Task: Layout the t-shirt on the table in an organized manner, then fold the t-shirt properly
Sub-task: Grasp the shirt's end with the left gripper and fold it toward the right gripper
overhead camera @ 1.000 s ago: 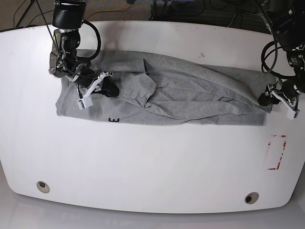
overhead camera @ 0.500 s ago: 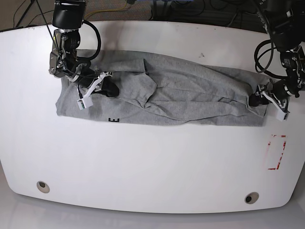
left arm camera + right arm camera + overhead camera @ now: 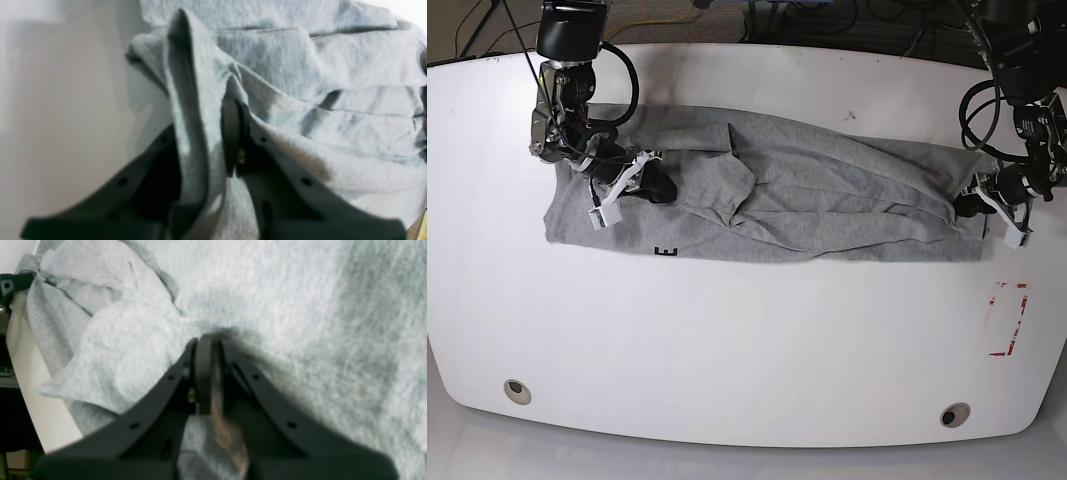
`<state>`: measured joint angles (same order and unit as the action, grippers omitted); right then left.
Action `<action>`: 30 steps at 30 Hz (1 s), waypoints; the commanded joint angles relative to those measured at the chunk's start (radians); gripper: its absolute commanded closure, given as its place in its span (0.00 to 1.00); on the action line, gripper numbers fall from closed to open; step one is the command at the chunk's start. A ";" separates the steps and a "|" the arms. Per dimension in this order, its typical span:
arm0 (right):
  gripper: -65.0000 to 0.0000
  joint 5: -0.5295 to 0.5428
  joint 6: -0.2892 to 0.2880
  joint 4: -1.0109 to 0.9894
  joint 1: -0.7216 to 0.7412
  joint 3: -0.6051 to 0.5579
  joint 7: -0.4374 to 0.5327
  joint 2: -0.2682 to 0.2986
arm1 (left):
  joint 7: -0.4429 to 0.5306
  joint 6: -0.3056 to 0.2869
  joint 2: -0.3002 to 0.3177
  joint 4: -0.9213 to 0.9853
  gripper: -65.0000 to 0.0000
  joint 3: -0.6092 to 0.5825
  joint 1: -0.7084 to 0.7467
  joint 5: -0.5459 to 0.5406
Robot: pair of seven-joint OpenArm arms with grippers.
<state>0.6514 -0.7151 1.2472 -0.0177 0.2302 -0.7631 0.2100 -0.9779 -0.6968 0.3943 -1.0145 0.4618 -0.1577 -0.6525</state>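
Looking at the base view, your t-shirt (image 3: 767,190) lies stretched as a wrinkled band across the far half of the table (image 3: 747,340), bunched and overlapped, so layout is unfinished and folding hasn't begun. Your left gripper (image 3: 977,205) sits at the shirt's right end; a second ago it hovered off the cloth with jaws apart, and now it has come in. Your right gripper (image 3: 652,185) hasn't budged, pinned on the left part. In the left wrist view, a raised fold of grey cloth is pinched between the jaws. In the right wrist view, the jaws are closed tight, and you've got a small pinch of fabric caught there.
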 commanded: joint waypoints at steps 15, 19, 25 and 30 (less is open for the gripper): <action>0.92 -0.077 0.017 -0.005 -0.008 -0.002 -0.082 0.004 | -0.080 -0.001 0.019 -0.491 0.91 -0.079 0.108 -0.005; 0.92 -0.077 0.017 -0.005 -0.008 -0.002 -0.082 0.004 | -0.121 -0.001 0.016 -0.649 0.91 -0.131 0.149 -0.008; 0.92 -0.077 0.017 -0.005 -0.008 -0.002 -0.082 0.003 | -0.187 -0.001 -0.061 -0.817 0.91 -0.153 0.165 -0.006; 0.92 -0.078 0.017 -0.005 -0.008 -0.004 -0.082 -0.002 | -0.258 -0.001 -0.114 -0.870 0.91 -0.157 0.152 -0.008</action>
<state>0.6514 -0.7151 1.2472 -0.0174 0.2317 -0.7631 0.2073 -1.2430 -0.6971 0.2848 -1.8511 0.3019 0.0189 -0.6453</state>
